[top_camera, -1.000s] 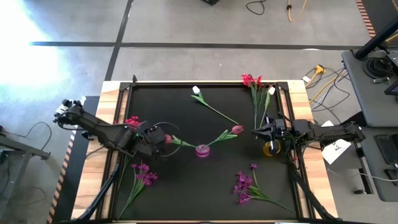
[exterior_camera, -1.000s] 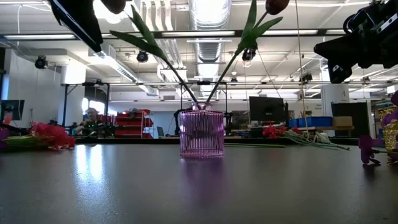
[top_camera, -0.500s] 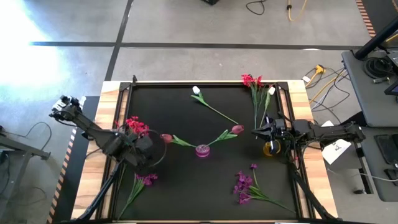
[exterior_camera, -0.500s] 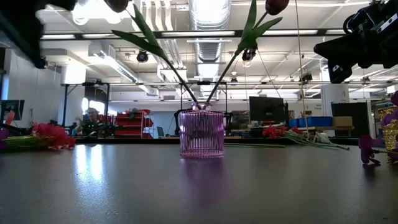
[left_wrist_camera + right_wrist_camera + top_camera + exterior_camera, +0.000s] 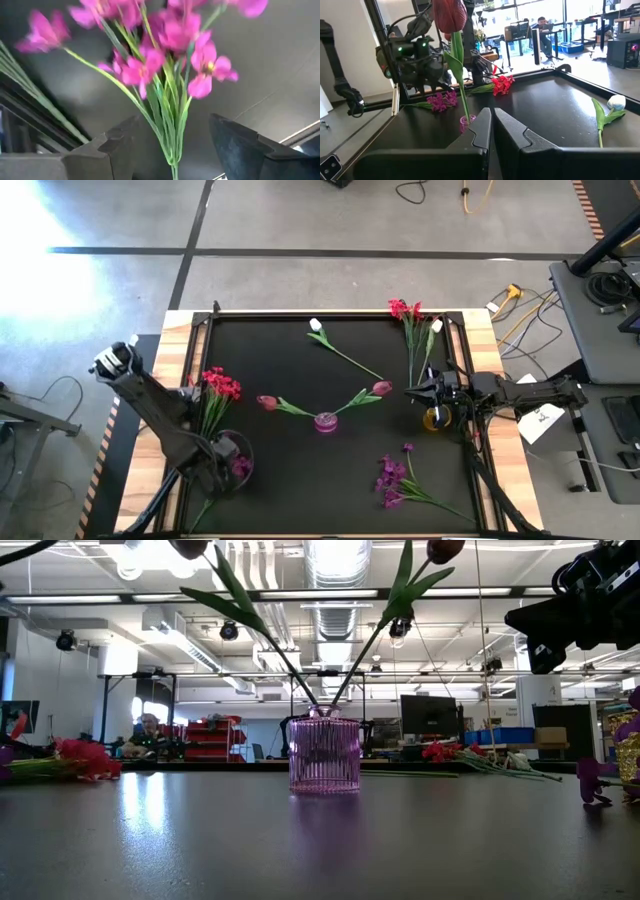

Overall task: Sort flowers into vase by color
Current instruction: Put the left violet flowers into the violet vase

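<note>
Hovering wide open over the purple flowers (image 5: 240,466) at seven o'clock, the left end effector (image 5: 232,464) held nothing; no writing was readable.

The right end effector (image 5: 412,391) sat shut at three o'clock.

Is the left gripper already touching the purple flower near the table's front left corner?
Apart. The left wrist view shows the purple flower stem between the open fingers of the left gripper, with dark table visible on both sides.
</note>
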Available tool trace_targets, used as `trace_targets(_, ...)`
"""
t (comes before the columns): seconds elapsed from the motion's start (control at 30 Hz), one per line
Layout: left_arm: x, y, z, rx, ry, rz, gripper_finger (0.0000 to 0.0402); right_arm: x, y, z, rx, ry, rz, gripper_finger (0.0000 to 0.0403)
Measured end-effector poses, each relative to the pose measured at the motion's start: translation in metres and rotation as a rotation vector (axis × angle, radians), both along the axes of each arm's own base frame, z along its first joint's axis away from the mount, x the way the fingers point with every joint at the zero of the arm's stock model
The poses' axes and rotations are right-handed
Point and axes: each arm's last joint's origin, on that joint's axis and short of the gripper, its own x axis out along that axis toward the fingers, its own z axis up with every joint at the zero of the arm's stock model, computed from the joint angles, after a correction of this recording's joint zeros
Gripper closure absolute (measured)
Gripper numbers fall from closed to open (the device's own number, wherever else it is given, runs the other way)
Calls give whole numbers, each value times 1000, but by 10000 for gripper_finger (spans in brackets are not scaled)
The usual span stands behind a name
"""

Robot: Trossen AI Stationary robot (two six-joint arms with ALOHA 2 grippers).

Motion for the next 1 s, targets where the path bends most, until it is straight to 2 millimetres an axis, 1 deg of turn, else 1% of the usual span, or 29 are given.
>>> trace_targets(0.1, 5, -9, -11, -45, -21, 4, 182, 0, 0, 0, 0, 0, 1, 390)
trace_targets(0.17, 7, -11, -19, -57, -4, 2, 182, 0, 0, 0, 0, 0, 0, 390)
trace_targets(0.27, 0, -9, -36, -59, 129, -2, 182, 0, 0, 0, 0, 0, 0, 390)
trace_targets(0.33, -3, -7, -46, -87, 180, 1, 182, 0, 0, 0, 0, 0, 0, 390)
trace_targets(0.4, -5, -6, -56, -115, 185, -1, 182, 0, 0, 0, 0, 0, 1, 390)
trace_targets(0.53, -7, -3, -66, -154, 184, -5, 193, 0, 0, 0, 0, 0, 0, 390)
trace_targets(0.57, -8, -2, -66, -155, 186, -8, 202, 0, 0, 0, 0, 0, 0, 390)
trace_targets(0.63, -8, -2, -65, -154, 182, -23, 233, 0, 0, 0, 0, 0, 0, 390)
trace_targets(0.7, -8, -1, -62, -141, 162, -36, 279, 0, 0, 0, 0, 0, 0, 390)
trace_targets(0.8, -3, -3, -55, -99, 77, -70, 364, 0, 0, 0, 0, 0, 0, 390)
trace_targets(0.83, -2, -3, -53, -72, 40, -83, 381, 0, 0, 0, 0, 0, 0, 390)
trace_targets(0.87, 0, -4, -51, -54, 5, -92, 387, 0, 0, 0, 0, 0, 0, 390)
trace_targets(1.0, 17, -12, -32, 22, -204, -146, 371, 0, 0, 0, 0, 0, 0, 390)
